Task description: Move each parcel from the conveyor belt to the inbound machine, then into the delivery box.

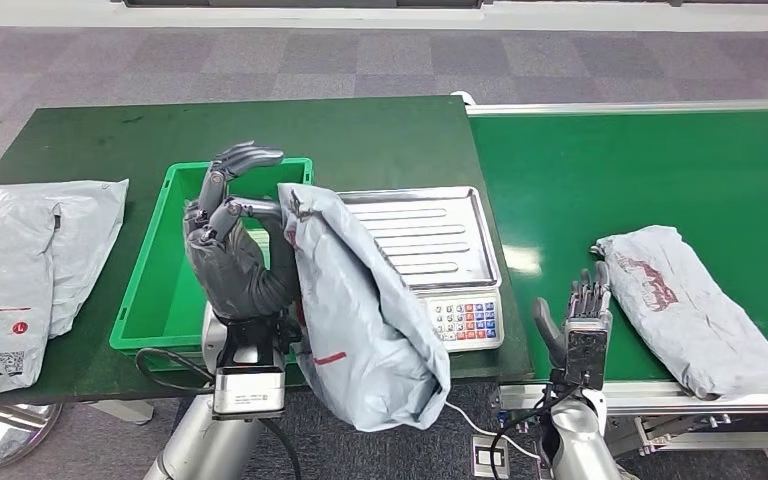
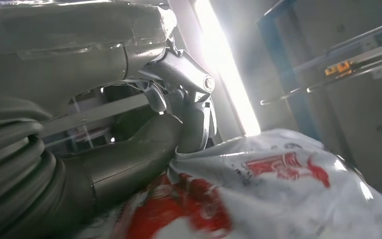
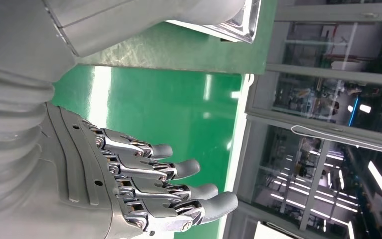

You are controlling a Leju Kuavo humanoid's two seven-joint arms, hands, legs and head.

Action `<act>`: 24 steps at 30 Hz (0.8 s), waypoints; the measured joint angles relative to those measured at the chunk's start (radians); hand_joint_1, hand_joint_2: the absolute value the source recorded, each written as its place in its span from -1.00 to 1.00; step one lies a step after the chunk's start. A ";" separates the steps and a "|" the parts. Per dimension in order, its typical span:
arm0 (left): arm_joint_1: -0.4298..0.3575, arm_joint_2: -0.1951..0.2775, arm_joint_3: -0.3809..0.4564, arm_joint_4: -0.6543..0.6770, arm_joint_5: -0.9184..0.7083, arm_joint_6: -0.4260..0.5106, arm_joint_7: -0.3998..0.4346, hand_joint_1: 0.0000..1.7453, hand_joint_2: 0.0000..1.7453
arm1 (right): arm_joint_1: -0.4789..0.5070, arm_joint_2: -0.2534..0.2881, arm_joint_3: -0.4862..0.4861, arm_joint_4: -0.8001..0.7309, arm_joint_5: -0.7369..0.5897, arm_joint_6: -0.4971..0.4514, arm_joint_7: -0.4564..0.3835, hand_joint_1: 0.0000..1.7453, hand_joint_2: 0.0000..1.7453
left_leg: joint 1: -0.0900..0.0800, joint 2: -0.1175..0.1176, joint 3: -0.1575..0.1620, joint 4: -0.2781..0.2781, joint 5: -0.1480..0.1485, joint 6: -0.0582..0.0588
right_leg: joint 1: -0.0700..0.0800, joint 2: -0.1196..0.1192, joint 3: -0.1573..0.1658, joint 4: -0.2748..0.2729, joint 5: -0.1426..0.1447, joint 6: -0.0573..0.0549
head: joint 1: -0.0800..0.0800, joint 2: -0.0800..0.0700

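We see the left hand (image 1: pixel 232 240) pinching the grey parcel (image 1: pixel 365 310) by its top edge; the parcel hangs long axis vertical, between the scale (image 1: pixel 438 250) and the green bin (image 1: pixel 165 270) left of it. The right hand (image 1: pixel 585 315) hangs empty, fingers apart.

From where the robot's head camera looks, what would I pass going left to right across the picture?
Grey parcels lying on the table → green box → left hand holding up a grey parcel → weighing scale → right hand, holding nothing → grey parcel on the conveyor belt.
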 joint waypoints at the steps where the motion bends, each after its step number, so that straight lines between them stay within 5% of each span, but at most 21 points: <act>1: 0.001 0.001 0.001 -0.006 0.000 0.000 0.000 1.00 1.00 | 0.000 0.000 0.000 -0.001 0.000 0.000 0.000 -1.00 1.00 | 0.000 0.000 0.000 0.000 0.000 0.000 | 0.000 0.000 0.000 0.000 0.000 0.000 | 0.000 0.000; 24: 0.008 0.005 0.003 -0.032 -0.001 0.000 0.000 1.00 1.00 | 0.000 0.000 0.015 -0.007 0.000 0.000 0.000 -1.00 1.00 | 0.000 0.000 0.000 0.000 0.000 0.000 | 0.000 0.000 0.000 0.000 0.000 0.000 | 0.000 0.000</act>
